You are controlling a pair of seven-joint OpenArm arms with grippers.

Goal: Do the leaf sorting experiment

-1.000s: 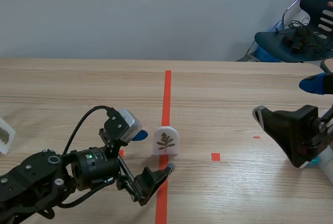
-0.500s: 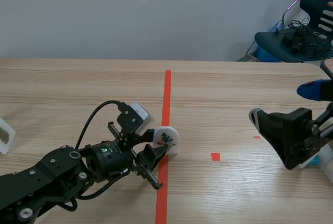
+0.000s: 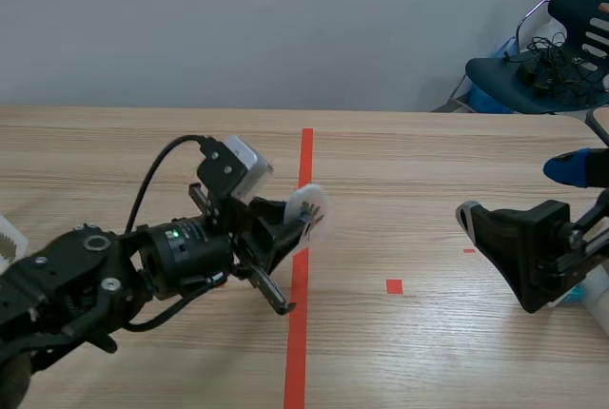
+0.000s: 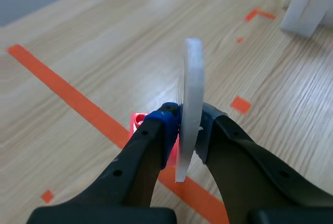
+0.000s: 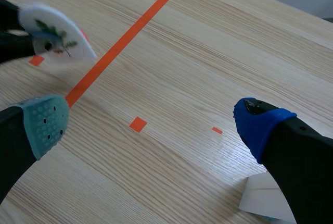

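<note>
Left gripper (image 4: 188,127) pinches leaf card (image 3: 311,211) between pads. Card's long axis runs out ahead of fingers, printed face toward 3 o'clock. Card seemingly off table, above tape line (image 3: 297,333), mid-table. Right gripper (image 5: 153,124) spread, empty, at 3 o'clock, well apart. Count: one card held; second card (image 3: 6,238) at 9 o'clock edge, partly seen; white piece (image 5: 263,198) beside right gripper, kind unclear.

Bright, even light (leaf card (image 5: 57,37) motion-blurred)
</note>
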